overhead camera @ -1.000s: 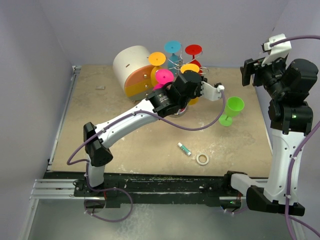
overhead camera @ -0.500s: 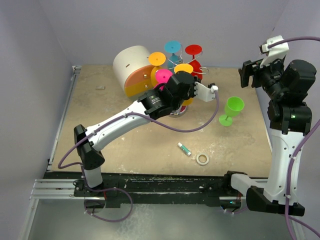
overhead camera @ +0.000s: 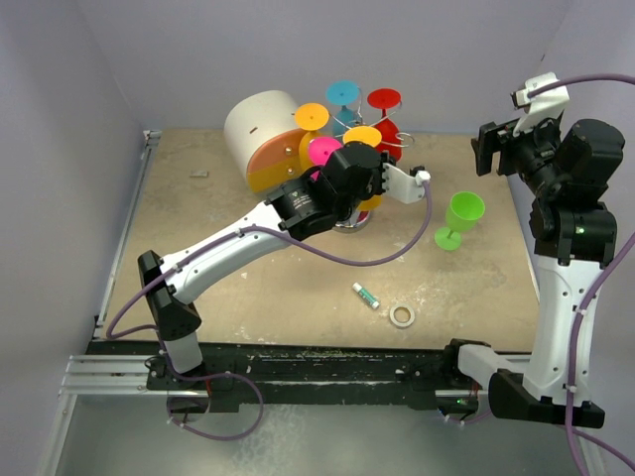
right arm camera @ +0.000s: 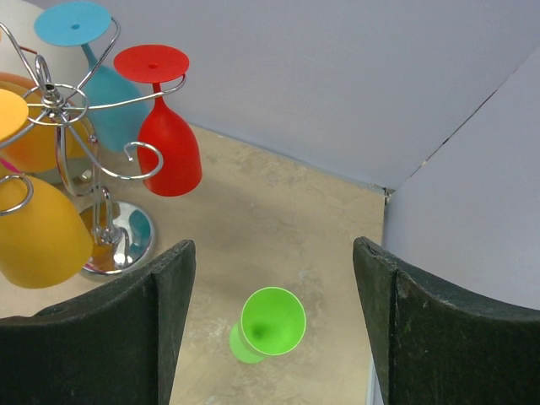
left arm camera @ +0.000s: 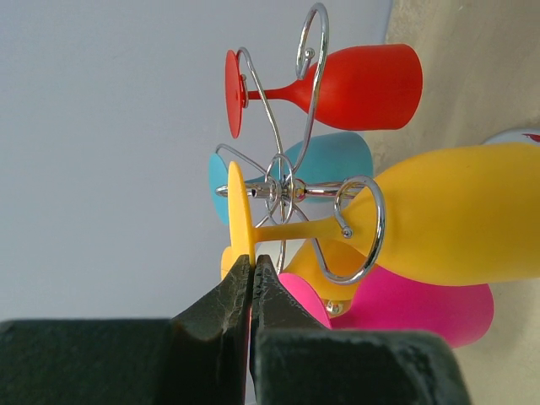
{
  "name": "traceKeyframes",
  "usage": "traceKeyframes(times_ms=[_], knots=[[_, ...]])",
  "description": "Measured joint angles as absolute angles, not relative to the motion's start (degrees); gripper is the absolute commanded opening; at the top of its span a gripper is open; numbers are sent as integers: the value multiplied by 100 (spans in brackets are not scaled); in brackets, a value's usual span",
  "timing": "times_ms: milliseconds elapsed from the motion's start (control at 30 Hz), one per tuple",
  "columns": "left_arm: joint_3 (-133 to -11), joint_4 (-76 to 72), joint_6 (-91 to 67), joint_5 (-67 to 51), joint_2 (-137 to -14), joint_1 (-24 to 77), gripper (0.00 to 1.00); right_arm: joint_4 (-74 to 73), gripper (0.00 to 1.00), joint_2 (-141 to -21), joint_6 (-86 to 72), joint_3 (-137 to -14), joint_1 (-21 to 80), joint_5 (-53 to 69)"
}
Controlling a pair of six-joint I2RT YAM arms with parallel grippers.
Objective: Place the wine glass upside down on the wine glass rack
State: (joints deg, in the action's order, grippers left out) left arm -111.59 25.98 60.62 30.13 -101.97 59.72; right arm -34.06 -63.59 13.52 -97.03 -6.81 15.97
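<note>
The silver wire wine glass rack (left arm camera: 283,187) stands at the back of the table, and its chrome base shows in the right wrist view (right arm camera: 118,236). My left gripper (left arm camera: 251,268) is shut on the rim of a yellow wine glass's foot (left arm camera: 237,211). The yellow glass (left arm camera: 456,215) hangs upside down with its stem inside a curled arm. In the top view the left gripper (overhead camera: 367,151) is at the rack. A green wine glass (overhead camera: 458,218) stands upright on the table to the right. My right gripper (right arm camera: 272,249) is open and empty, high above the green glass (right arm camera: 272,323).
Red (left arm camera: 354,84), blue (left arm camera: 337,160) and pink (left arm camera: 422,312) glasses also hang on the rack. A white-and-orange round drawer box (overhead camera: 260,139) stands left of it. A small green-and-white tube (overhead camera: 366,295) and a tape roll (overhead camera: 401,315) lie near the front. Walls close the back and sides.
My left gripper has shifted a little left toward the rack's middle with the yellow glass's foot in it, and its elbow has swung left. The right arm has barely moved.
</note>
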Motion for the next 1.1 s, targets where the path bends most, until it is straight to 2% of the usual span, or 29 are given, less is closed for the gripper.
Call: traceKeyframes(times_ms=[900,1100], knots=[[-11349,3273,5843,2757,-10165,6316,0,-3400,78,-6329,1352,-9509,-720,1551],[-11402,3271,5782,2722,-10374,6316,12,-3395,78,-6309,1352,-9454,-720,1529]])
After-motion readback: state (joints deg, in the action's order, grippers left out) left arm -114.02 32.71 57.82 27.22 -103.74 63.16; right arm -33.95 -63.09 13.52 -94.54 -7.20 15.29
